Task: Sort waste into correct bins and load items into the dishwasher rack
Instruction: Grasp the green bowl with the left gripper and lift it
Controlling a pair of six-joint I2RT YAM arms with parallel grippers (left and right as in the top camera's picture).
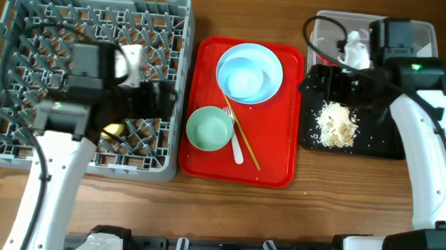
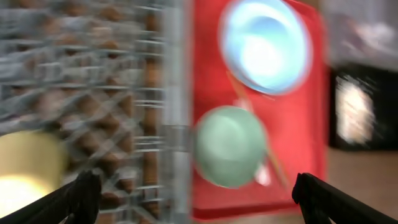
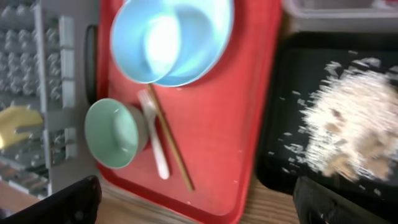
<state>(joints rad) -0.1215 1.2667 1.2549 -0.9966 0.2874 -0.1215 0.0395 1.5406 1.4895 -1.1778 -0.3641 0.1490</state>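
Note:
The grey dishwasher rack (image 1: 22, 156) stands at the left with the yellow cup (image 1: 114, 130) in it. My left gripper (image 2: 199, 202) is open and empty, above the rack's right wall (image 2: 177, 93); its view is blurred. The red tray (image 1: 271, 154) holds a pale blue bowl (image 1: 244, 82) on the pale blue plate (image 1: 268, 57), a green bowl (image 1: 210, 129), a white fork (image 1: 238, 150) and chopsticks (image 1: 246, 145). Food scraps (image 1: 336, 123) lie in the black tray (image 1: 382, 145). White tissue (image 1: 355, 48) lies in the clear tub (image 1: 423, 30). My right gripper (image 3: 202, 205) is open and empty, above the black tray's left part.
The right wrist view shows the green bowl (image 3: 112, 132), fork (image 3: 155, 146), chopsticks (image 3: 174, 149), scraps (image 3: 348, 130) and yellow cup (image 3: 15, 121). My right arm (image 1: 422, 112) crosses the black tray. Bare wooden table (image 1: 317, 222) runs along the front.

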